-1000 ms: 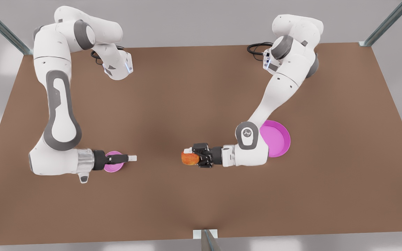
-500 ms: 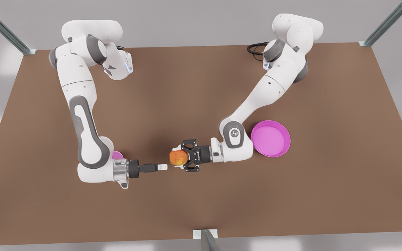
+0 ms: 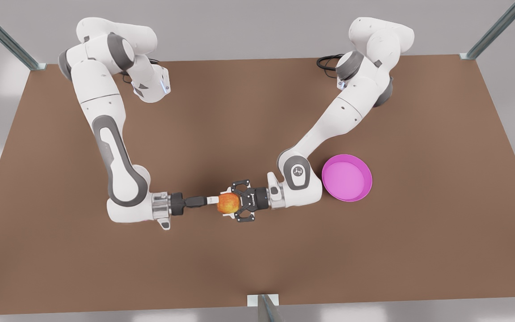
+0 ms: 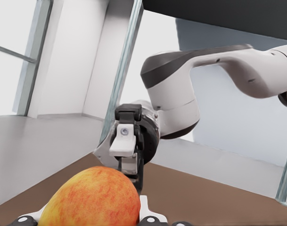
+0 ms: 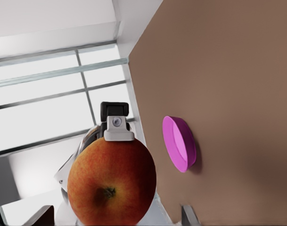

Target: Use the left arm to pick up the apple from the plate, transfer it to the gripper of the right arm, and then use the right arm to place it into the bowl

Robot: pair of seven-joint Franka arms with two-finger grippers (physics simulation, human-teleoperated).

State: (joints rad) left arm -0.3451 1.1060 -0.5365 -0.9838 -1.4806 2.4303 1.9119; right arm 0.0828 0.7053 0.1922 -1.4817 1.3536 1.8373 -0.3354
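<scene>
Two claws we see meeting over the surface (image 3: 257,112), left claw (image 3: 227,205) grasping the apple (image 3: 230,203), right claw (image 3: 212,200) released beside it, plate (image 3: 367,190) well apart.

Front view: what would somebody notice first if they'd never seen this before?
The red-orange apple, held near the middle of the brown table by the left gripper, which comes from the front view's right with jaws shut on it. The right gripper meets it from the other side, jaws open. A bright pink plate lies empty at the front view's right.
</scene>
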